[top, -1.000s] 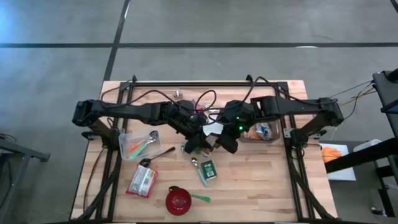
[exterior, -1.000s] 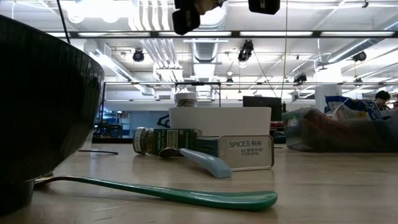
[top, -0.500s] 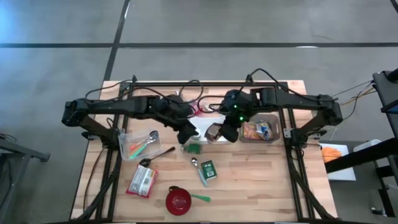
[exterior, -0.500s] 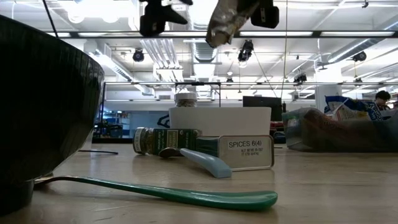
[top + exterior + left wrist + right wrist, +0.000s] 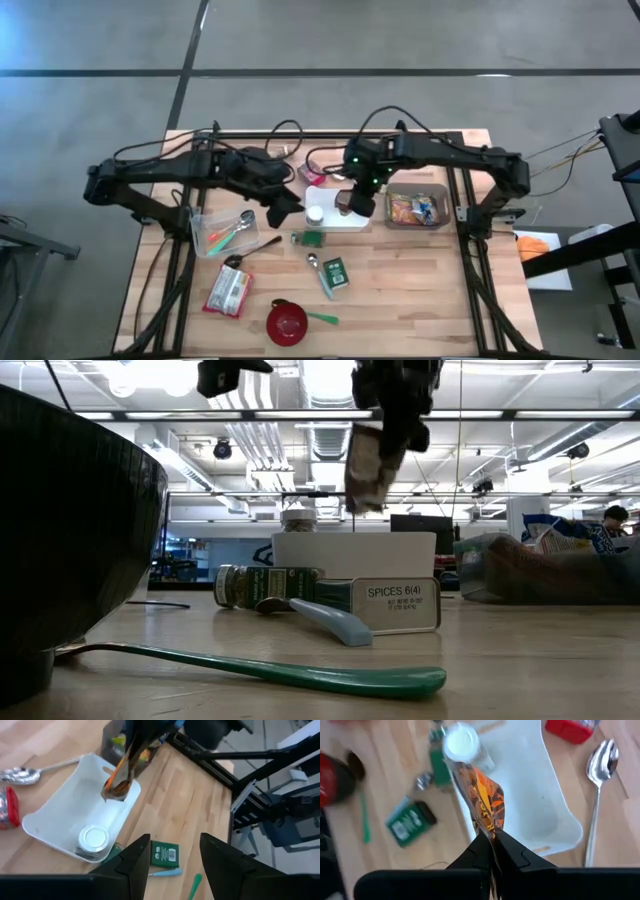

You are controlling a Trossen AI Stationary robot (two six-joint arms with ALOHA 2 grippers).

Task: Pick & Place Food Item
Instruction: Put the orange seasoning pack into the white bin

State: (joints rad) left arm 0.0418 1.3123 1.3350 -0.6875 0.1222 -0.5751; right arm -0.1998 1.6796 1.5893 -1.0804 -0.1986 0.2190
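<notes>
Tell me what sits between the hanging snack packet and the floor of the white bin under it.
Nothing: the snack packet, pinched by the right end effector, hangs over bare floor of the white bin, shown in the right wrist view.

The whole wooden table (image 5: pixel 400 290) is seen from directly overhead, while a second camera is set at tabletop level, looking across it into the room. The white tray (image 5: pixel 70 815) is viewed closely from above by both wrist cameras and is shared by all views.
</notes>
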